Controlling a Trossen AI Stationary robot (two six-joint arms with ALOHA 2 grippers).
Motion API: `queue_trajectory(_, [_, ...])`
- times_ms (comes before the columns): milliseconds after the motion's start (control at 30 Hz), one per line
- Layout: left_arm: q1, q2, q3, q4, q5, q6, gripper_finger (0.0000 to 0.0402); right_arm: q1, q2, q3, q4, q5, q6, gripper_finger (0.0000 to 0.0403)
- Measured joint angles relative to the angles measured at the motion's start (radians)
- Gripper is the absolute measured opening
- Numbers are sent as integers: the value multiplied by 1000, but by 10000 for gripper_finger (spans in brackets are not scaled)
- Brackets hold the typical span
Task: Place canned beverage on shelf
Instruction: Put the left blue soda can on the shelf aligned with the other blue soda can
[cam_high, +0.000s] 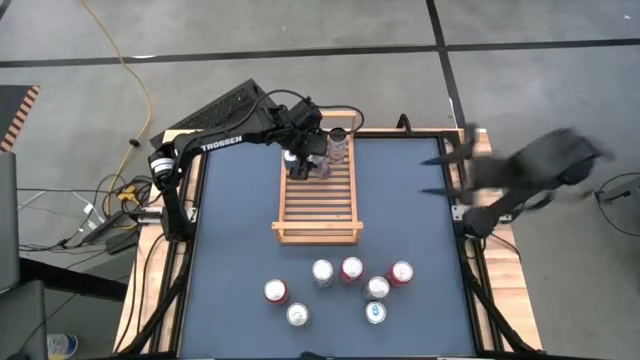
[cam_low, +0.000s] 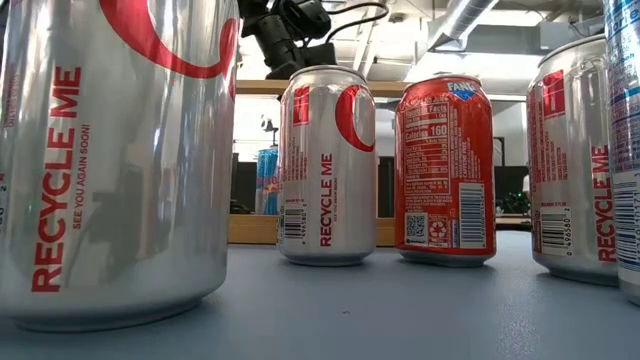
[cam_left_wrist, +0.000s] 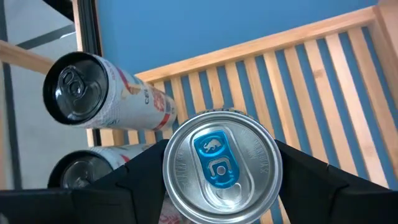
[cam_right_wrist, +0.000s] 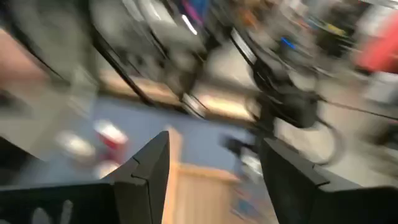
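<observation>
The worktop (cam_high: 230, 240) is a flat slate blue with a pale wood border. On it the shelf (cam_high: 318, 205) is light wood, its thin slats striping the blue beneath. The can (cam_left_wrist: 221, 165) over the shelf has a silver lid with a bright blue tab. Beside it on the shelf lie two cans (cam_left_wrist: 102, 93) with black lids and white sides marked in red. Nearer than the shelf stand seven cans: in the low view a silver one (cam_low: 325, 165) with red lettering and a red curve, and a red one (cam_low: 445, 170) with white print. Both arms are black; the left arm (cam_high: 215, 140) carries white lettering.
</observation>
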Motion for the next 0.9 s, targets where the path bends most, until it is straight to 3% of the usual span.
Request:
queue_trajectory(67, [1,0,0,8,40,-18,238,-33,-142,-127,112,-179,28,217])
queue_trajectory(133, [1,0,0,21,59,-42,238,-50,-281,-304,292,-219,28,214])
queue_trajectory(200, [-4,0,0,23,65,-50,238,-57,-416,-504,441,-203,45,212])
queue_trajectory(367, [-15,0,0,25,83,-26,238,-68,-721,-880,776,-32,86,208])
queue_trajectory(467, [-22,-1,0,25,86,-19,238,-65,-844,-1040,926,-56,127,208])
queue_trajectory(700, [-25,-1,0,13,113,-23,238,-64,-1021,-1172,951,-38,102,209])
queue_trajectory(900, [-33,-1,0,22,102,-29,238,-65,-996,-1178,888,63,157,210])
